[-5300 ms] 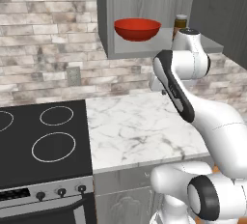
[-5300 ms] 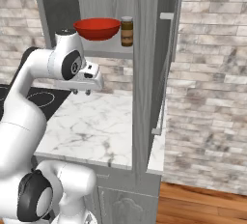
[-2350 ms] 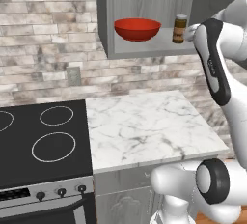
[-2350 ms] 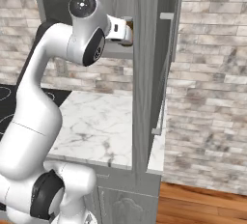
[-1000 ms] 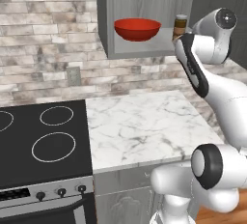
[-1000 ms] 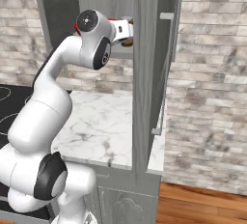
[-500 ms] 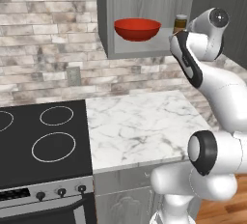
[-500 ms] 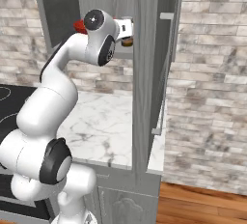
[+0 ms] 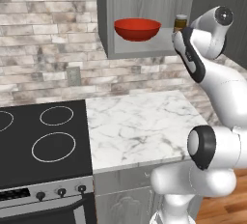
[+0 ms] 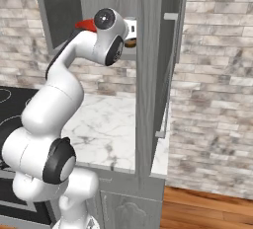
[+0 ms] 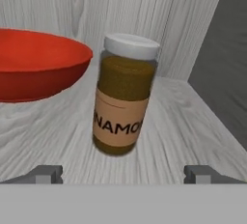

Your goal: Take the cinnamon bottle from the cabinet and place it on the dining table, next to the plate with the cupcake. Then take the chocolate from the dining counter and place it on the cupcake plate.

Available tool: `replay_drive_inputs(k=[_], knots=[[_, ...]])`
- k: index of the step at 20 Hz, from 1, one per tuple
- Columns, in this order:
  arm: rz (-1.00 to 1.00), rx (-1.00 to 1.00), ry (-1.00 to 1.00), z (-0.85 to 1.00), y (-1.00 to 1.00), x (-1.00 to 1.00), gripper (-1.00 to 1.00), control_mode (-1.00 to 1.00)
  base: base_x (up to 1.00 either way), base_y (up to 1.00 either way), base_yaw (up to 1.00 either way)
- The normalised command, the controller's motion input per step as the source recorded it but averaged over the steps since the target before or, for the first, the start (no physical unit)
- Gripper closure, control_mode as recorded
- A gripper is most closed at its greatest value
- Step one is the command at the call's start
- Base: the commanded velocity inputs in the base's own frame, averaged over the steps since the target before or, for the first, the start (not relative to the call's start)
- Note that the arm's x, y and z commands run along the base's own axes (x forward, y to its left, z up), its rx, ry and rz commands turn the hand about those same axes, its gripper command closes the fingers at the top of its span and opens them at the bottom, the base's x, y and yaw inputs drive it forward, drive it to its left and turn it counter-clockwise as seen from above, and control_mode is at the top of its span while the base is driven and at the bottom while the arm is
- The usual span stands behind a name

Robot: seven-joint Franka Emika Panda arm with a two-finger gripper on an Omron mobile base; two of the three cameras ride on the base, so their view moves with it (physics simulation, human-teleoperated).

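From the hand view I have my gripper (image 11: 123,174) with its jaws spread wide and holding nothing, the two tips low on either side. The cinnamon bottle (image 11: 124,94) stands straight ahead between their lines, a little beyond the tips, upright on the cabinet shelf (image 11: 188,121) with its white cap up and its long axis vertical. So I judge the next move is a straight push forward until the fingers flank the label, then a squeeze. The red bowl (image 11: 38,63) sits just beside the bottle on one side, close enough that I would watch that finger. From the left base view the bottle (image 9: 181,22) shows past the arm, above the marble counter (image 9: 140,126) and stove (image 9: 43,141)
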Motion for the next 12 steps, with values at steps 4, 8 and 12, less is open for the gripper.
replay_drive_inputs(k=[4, 8, 12], knots=[[0.00, 0.06, 0.00, 0.00, 0.00, 0.12, -1.00, -1.00, 0.00, 0.00, 0.00], [0.00, 0.01, 0.00, 0.00, 0.00, 0.17, -1.00, -1.00, 0.00, 0.00, 0.00], [0.00, 0.00, 0.00, 0.00, -0.05, 0.11, -1.00, -1.00, 0.00, 0.00, 0.00]])
